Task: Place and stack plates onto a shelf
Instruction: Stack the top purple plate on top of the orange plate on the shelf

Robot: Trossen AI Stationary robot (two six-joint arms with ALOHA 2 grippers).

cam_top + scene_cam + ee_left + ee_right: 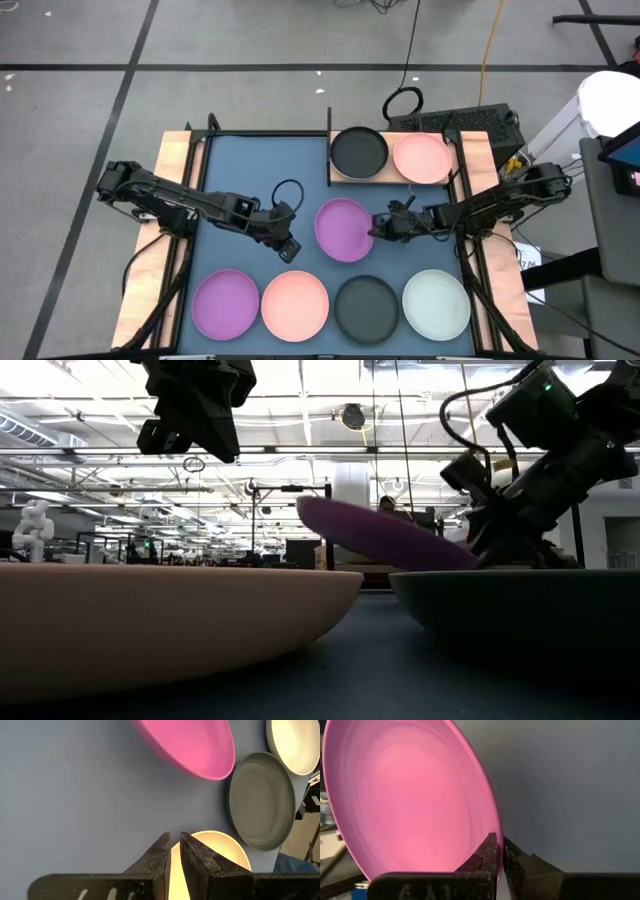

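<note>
Right wrist view: we recorded the right claw [499,851] clenched on the rim of the purple plate [410,795], one finger inside the dish and one beneath, an edge pinch that suits so shallow a piece. Low view confirmed that plate [385,532] tilted, its gripped side raised off the tabletop [400,670], which we judged to be the start of a lift toward the shelf.

Left claw [285,237]: nearly closed, holding nothing, hovering just beside the purple plate's far edge; we took it to be waiting clear of the carry.

Shelf [395,178]: at the tabletop's back edge, already bearing a black plate [359,151] and a pink plate [422,158] side by side, so that further pieces must stack on top.

Front row, untouched, laid out singly for easy pinching: second purple plate [225,304], second pink plate [295,304], second black plate [366,306], mint plate [436,303].
</note>
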